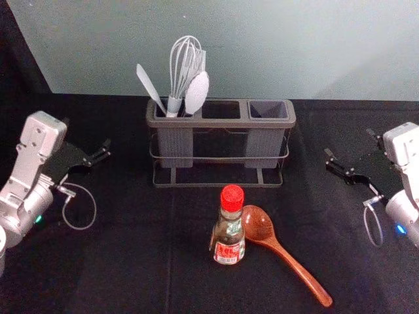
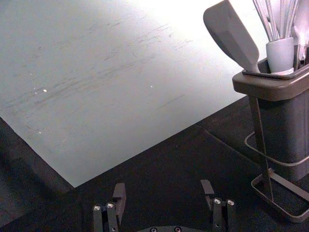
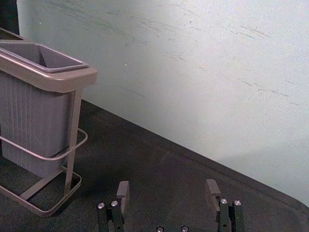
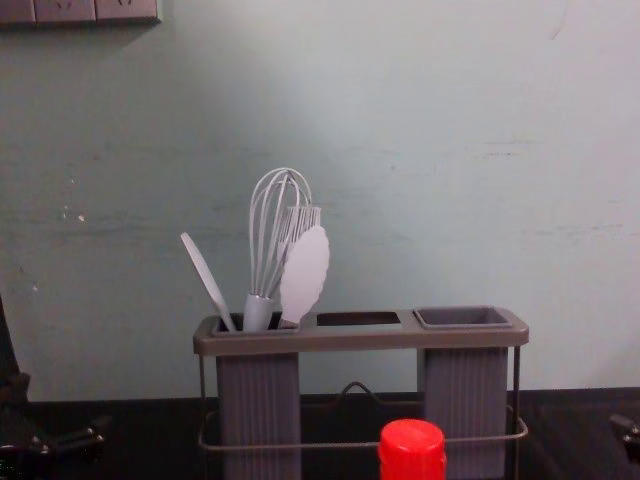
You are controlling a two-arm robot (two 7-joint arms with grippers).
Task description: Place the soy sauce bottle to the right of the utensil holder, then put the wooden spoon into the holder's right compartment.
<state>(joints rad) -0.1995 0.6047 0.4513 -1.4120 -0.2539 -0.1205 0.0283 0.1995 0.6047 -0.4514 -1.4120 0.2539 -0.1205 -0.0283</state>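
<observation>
Reaching for the bottle, upright low in the middle of the head view, looks like the first step, likely for the right hand. That hand is released at the head view's right edge, fingers spread around nothing; the left hand, at its left edge, is likewise unclenched.

The spoon slants toward the lower right of that view, its bowl right by the bottle — a finger slipping in there could shove the spoon or topple the bottle. Carried too low or too close, the bottle might clip the holder, upper centre. Later, a spoon gripped crooked could swing and catch the rim of the right compartment.

Whether bottle and bowl touch is hard to tell, the bottle covering part of that edge. The chest view cuts the bottle off just below its cap — and the compartment's bottom is hidden.
</observation>
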